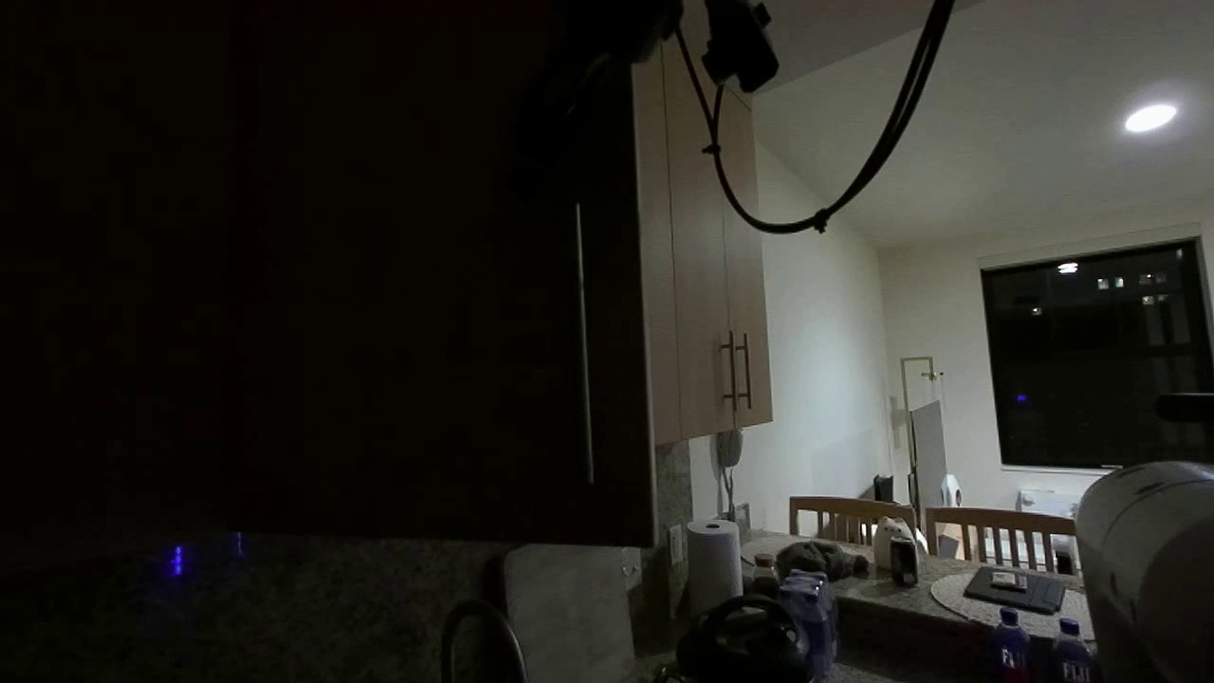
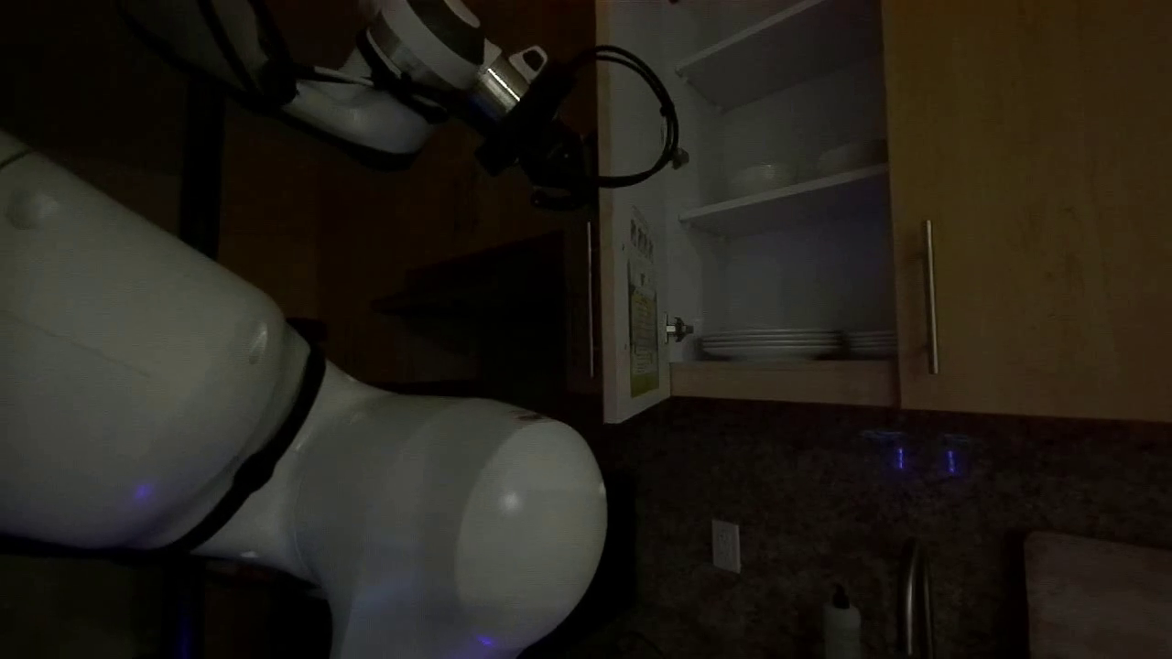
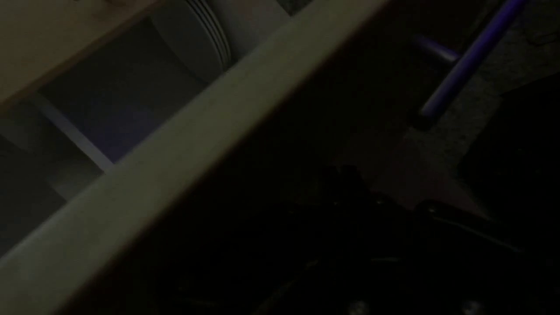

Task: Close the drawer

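Note:
The drawer is a tall cabinet door that stands open. Its dark outer face (image 1: 408,351) fills much of an exterior view. Its pale inner face (image 2: 632,275), with a paper label, shows in an exterior view. Its pale edge (image 3: 197,148) crosses the wrist view diagonally. The slim bar handle (image 1: 584,351) sits near the free edge and also shows in the wrist view (image 3: 470,61). My gripper (image 3: 340,170) is on the outer-face side, above the handle (image 2: 591,297). Its dark fingertips are together with nothing visible between them. Deep shadow hides whether they touch the door.
The open cabinet has shelves (image 2: 787,197) with bowls and stacked plates (image 2: 769,343). A neighbouring closed cabinet door (image 2: 1035,201) stands beside it. A cable loop (image 2: 664,110) hangs from the wrist. Below are a faucet (image 1: 484,636), a paper towel roll (image 1: 713,564) and bottles (image 1: 1013,645).

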Robot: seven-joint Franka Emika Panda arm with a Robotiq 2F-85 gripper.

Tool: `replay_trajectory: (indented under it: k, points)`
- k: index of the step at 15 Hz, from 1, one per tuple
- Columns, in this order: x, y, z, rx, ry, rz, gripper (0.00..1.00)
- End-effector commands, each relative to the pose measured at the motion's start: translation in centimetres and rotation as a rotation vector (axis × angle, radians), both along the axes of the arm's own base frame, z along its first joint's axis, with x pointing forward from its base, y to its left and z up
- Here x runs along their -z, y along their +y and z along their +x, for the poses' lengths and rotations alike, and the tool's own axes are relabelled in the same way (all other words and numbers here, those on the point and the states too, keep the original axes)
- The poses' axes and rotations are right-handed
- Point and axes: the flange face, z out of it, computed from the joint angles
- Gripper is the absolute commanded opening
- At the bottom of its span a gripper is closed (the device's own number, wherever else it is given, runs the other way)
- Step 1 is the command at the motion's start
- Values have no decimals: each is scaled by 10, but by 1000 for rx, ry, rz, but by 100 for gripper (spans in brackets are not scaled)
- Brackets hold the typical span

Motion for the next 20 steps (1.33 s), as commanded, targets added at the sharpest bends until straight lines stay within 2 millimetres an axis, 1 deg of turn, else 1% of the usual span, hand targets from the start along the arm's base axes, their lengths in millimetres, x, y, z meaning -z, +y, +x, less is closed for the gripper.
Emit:
replay_trajectory:
  k: [1,4,6,10,13,16,18,20]
  points:
    - [-1,-7,9,141,-91,6,7]
    - [-2,-16,17,239,-110,5,7]
    - [-5,-27,25,313,-126,9,7]
    - [-11,-55,46,419,-126,5,7]
    - [-14,-83,64,472,-114,11,7]
    - [-16,-105,79,508,-90,41,7]
    - [-16,-114,85,499,-62,64,7]
    - [-14,-116,93,447,-12,91,7]
